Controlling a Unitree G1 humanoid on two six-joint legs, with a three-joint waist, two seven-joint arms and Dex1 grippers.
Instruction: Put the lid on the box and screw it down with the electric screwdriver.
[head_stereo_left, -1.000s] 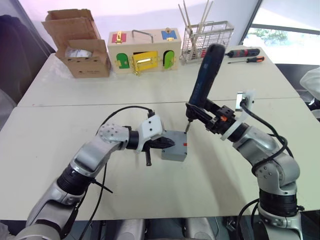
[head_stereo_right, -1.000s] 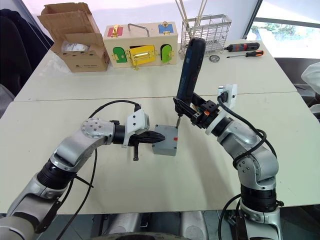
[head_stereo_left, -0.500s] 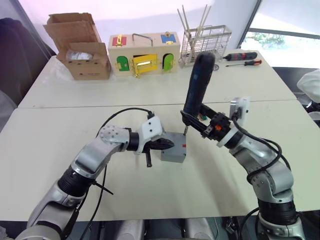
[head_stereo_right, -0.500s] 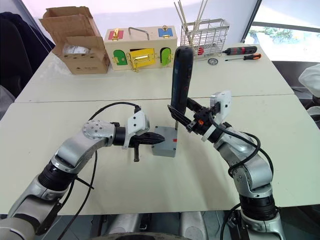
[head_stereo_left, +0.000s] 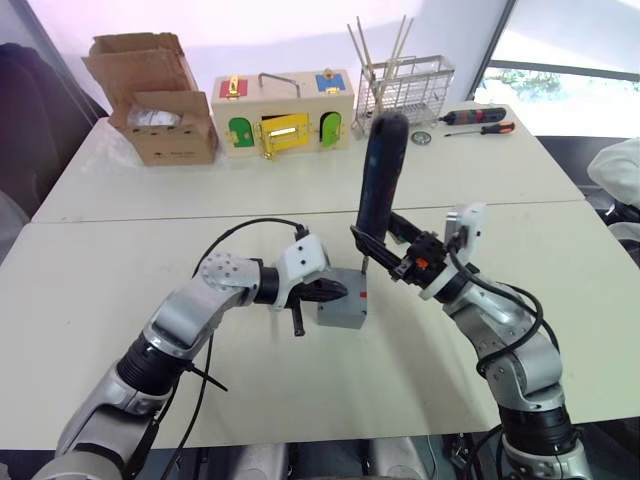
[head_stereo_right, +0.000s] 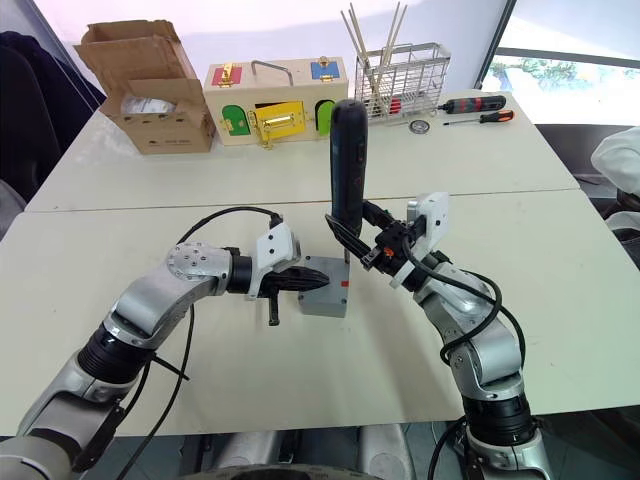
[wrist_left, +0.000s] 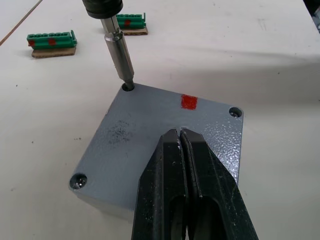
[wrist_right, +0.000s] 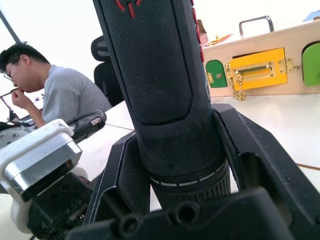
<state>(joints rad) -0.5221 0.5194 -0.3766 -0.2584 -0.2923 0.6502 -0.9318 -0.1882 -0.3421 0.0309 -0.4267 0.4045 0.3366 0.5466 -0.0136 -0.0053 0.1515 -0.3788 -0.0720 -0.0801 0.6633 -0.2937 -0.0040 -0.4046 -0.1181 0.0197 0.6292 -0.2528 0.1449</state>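
Observation:
The grey box (head_stereo_left: 341, 312) stands mid-table with the lid (wrist_left: 150, 117) on it; a red mark shows on the lid. My left gripper (wrist_left: 180, 134) is shut, its black fingers (head_stereo_left: 330, 291) lying on the lid's top. My right gripper (head_stereo_left: 388, 248) is shut on the electric screwdriver (head_stereo_left: 378, 175), a thick black tool held nearly upright just right of the box. Its metal bit (wrist_left: 121, 57) points down into the lid's corner screw hole (wrist_left: 129, 86) on the far side from my left gripper. Screws sit in two other corners.
At the back stand a cardboard box (head_stereo_left: 152, 95), a wooden box with coloured doors (head_stereo_left: 282, 100), a wire basket (head_stereo_left: 405, 82) and manual screwdrivers (head_stereo_left: 480, 115). Two green terminal blocks (wrist_left: 52, 41) lie beyond the box. A person (wrist_right: 62, 97) sits nearby.
My right arm has swung left, and the electric screwdriver has gone from tilted to nearly upright, its bit lowered into the lid's corner. The left gripper has stayed on the lid.

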